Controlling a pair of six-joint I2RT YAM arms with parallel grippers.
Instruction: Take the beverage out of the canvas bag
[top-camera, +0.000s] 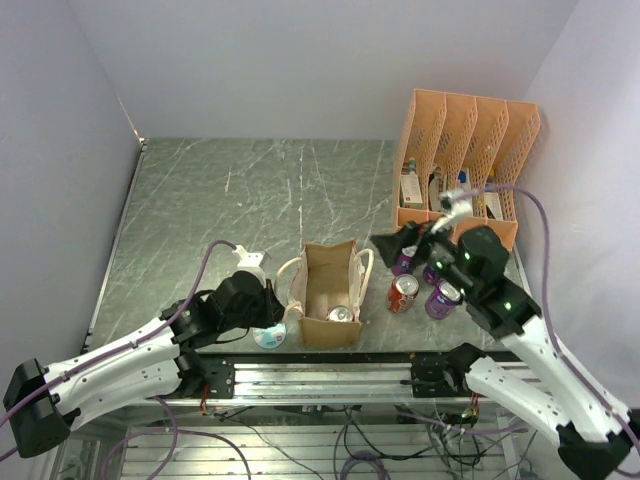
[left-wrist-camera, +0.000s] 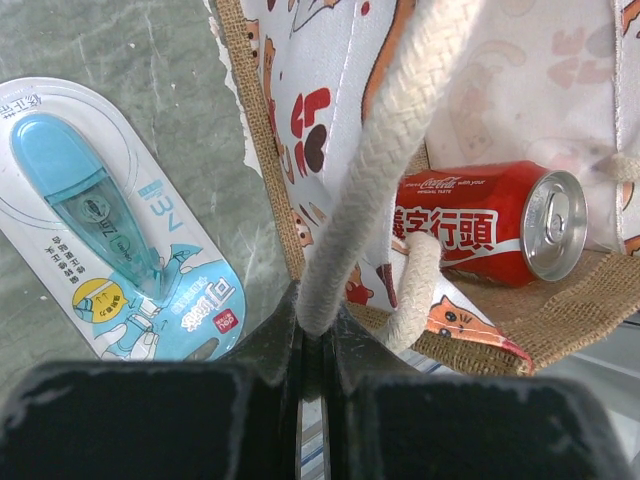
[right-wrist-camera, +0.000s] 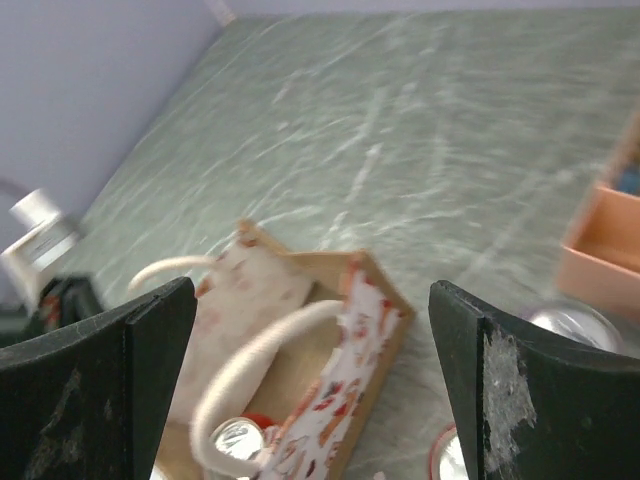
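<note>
The canvas bag (top-camera: 318, 272) stands open near the table's front edge, between the two arms. A red cola can (top-camera: 341, 314), the beverage, is in its near right corner. In the left wrist view the can (left-wrist-camera: 490, 222) stands upright by the bag's near burlap wall. My left gripper (left-wrist-camera: 318, 318) is shut on the bag's left cream rope handle (left-wrist-camera: 385, 160), at the bag's left side (top-camera: 280, 300). My right gripper (top-camera: 400, 245) hovers wide open above and right of the bag, with nothing between its fingers. From it I look down into the bag (right-wrist-camera: 350, 310) at the can top (right-wrist-camera: 232, 440).
A red can (top-camera: 403, 293) and three purple cans (top-camera: 442, 298) stand right of the bag, under the right arm. An orange file organizer (top-camera: 465, 150) sits at the back right. A blue correction-tape pack (left-wrist-camera: 120, 230) lies left of the bag.
</note>
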